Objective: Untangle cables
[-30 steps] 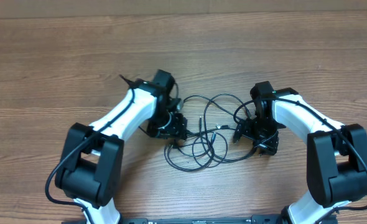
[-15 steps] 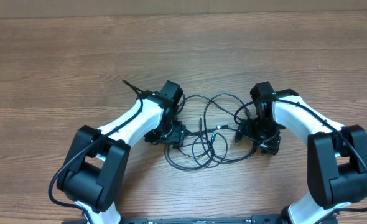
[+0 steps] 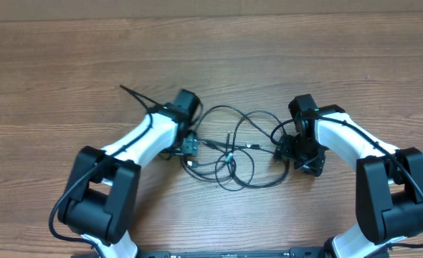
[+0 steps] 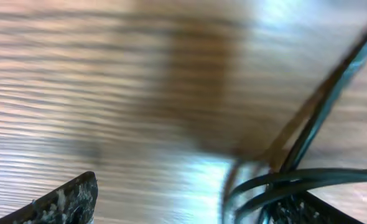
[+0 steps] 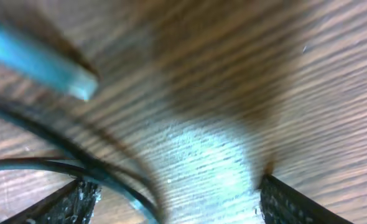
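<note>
While the wooden table [image 3: 68,72] carries them, the cables [image 3: 234,156] lie in loose overlapping loops between my two grippers. My left arm bends inward, its gripper [image 3: 191,147] low at the tangle's left edge, spread wide, strands crossing beside one fingertip [image 4: 323,214]. My right gripper [image 3: 296,153] sits at the right edge, likewise spread, cords passing its fingertip [image 5: 65,202]. Both wrist views are blurred. A pale plug tip [image 5: 43,59] is cut off, and I cannot tell which cord it ends.
</note>
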Available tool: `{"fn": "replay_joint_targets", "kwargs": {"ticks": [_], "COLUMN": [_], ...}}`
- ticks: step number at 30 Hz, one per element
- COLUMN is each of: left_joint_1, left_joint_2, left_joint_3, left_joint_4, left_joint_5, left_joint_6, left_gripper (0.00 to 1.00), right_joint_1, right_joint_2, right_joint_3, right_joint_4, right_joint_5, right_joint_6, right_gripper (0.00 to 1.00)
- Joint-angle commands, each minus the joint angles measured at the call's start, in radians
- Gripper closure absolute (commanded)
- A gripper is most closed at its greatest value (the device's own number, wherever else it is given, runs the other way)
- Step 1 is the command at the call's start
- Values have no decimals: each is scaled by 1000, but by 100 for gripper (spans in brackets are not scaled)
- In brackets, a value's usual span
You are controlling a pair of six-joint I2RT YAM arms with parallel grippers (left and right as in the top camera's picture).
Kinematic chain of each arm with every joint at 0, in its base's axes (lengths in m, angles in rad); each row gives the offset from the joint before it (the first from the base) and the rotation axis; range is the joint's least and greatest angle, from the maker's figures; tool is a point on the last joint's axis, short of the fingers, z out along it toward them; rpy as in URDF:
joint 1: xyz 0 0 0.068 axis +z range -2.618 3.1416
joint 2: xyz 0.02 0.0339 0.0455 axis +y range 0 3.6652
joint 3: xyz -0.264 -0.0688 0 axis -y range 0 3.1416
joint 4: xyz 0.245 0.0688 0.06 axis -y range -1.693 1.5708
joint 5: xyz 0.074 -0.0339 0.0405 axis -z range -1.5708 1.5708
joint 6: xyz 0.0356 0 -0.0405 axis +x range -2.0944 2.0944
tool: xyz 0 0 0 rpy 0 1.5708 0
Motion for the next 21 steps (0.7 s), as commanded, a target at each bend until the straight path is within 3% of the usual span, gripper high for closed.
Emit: {"fn": "replay_joint_targets", "kwargs": {"ticks": [1,13,21], "left_joint_1": [96,397,483], "left_joint_2": [32,32,32], "left_joint_3": [-31,-31,-31], "left_joint_4": [0,11,8], "left_joint_5": [-109,8,37], "left_joint_6": [-63,-114,-114], "left_gripper": [13,13,13], "right_joint_1": [-3,-5,-5], "right_joint_2": [34,34,34], "right_joint_3": [-37,-36,-36], "right_joint_4": [19,68,133], "right_joint_5": [201,389,554], "right_joint_6": [47,46,47], "right_gripper": [18,18,17]}}
